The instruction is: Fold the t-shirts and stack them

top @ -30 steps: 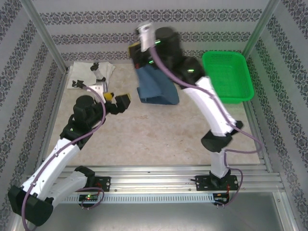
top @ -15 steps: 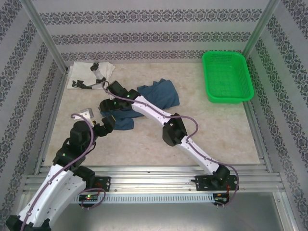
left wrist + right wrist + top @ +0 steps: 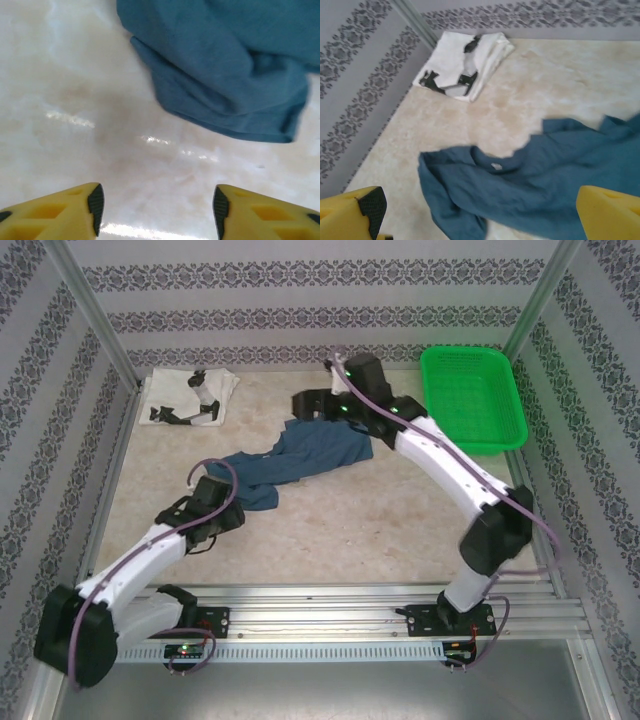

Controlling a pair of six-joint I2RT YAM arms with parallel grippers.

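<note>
This looks like a robot test lab, a small closed booth, not a home. A left arm and a right arm, white and black, are bolted to a silver metal rail along the bottom of the top view. Bare metal posts stand in the upper left and upper right corners. The walls are flat sheets with printed stripes, maybe flowers; the print is too blurry to tell. The worktop is pale, like marble. A green basket sits at the upper right.
</note>
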